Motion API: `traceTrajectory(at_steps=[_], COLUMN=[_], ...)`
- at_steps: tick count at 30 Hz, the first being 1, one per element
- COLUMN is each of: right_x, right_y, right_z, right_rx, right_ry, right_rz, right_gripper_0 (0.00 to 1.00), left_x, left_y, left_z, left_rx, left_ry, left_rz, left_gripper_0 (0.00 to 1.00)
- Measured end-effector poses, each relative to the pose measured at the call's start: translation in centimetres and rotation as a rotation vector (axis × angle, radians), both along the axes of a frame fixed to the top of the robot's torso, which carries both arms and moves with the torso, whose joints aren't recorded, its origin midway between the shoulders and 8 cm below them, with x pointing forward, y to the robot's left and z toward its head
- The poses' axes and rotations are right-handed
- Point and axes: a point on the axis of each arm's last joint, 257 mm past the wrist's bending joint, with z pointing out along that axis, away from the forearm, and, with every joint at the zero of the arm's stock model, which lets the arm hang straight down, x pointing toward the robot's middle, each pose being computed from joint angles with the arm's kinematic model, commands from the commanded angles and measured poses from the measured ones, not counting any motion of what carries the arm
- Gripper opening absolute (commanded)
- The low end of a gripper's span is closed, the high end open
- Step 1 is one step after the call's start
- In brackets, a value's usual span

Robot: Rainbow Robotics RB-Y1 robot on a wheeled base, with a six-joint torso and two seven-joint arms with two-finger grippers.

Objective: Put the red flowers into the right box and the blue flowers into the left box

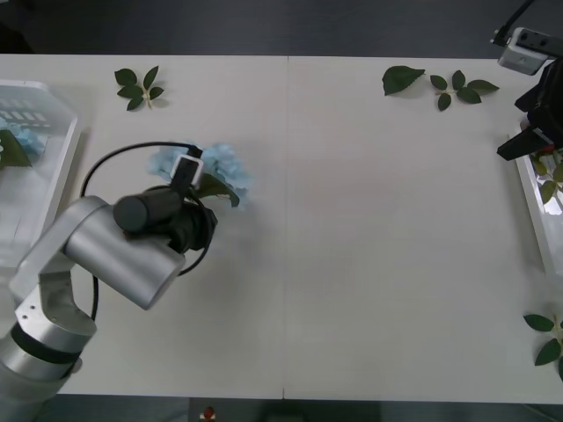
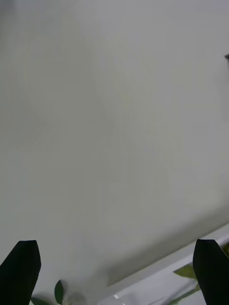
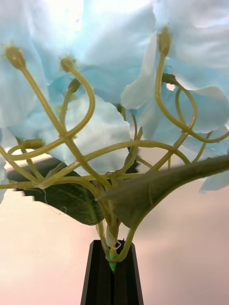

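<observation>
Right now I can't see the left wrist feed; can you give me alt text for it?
The left gripper is shut on the stem base of a blue flower, its black fingers pressed together. Pale blue petals fan out beyond on curling tan-green stalks, with two green leaves near the grip and the white table behind.

White table (image 1: pixel 352 264), leaf sprigs (image 1: pixel 139 87)

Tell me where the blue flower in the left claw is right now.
The blue flower is left of centre in the front view, its stem pinched in the left claw, right of the left box.
</observation>
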Motion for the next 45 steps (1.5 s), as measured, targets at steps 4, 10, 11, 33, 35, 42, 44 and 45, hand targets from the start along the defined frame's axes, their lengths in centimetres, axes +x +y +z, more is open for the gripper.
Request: traceTrajectory(at_steps=[4,10,11,33,35,42,44,45], right_x=[-1.6,-2.7,-2.7,-0.6,-0.8,-1.3,-1.5,-1.5], right_y=[2.9,8.1,9.1,19.5,19.5,19.8,20.3,20.7], right_z=[-0.8,-2.9,-3.2,-4.2,-4.4,-4.7,-4.9,-5.0], right_rx=[-0.076,-0.056,-0.043,0.215,0.226,0.251,0.270,0.282], right_ry=[-0.033,-0.047,-0.049,-0.180,-0.173,-0.157,-0.155,-0.154], right_rz=[0.217,0.450,0.475,0.613,0.610,0.610,0.609,0.607], right_gripper_0=[0.93,0.93,0.93,0.93,0.93,0.93,0.93,0.93], left_x=[0.4,0.9,1.0,6.1,6.7,8.3,8.6,8.7], left_y=[4.4,12.7,14.2,41.0,41.9,42.9,42.9,42.7], left_z=[5.3,12.9,14.3,20.6,19.7,15.3,14.5,14.0], left_rx=[0.003,-0.012,-0.016,0.055,0.075,0.103,0.111,0.109], left_ry=[-0.025,-0.064,-0.077,-0.348,-0.364,-0.341,-0.349,-0.347], left_rz=[0.063,0.184,0.211,0.526,0.527,0.520,0.522,0.523], left_gripper_0=[0.00,0.00,0.00,0.00,0.00,0.00,0.00,0.00])
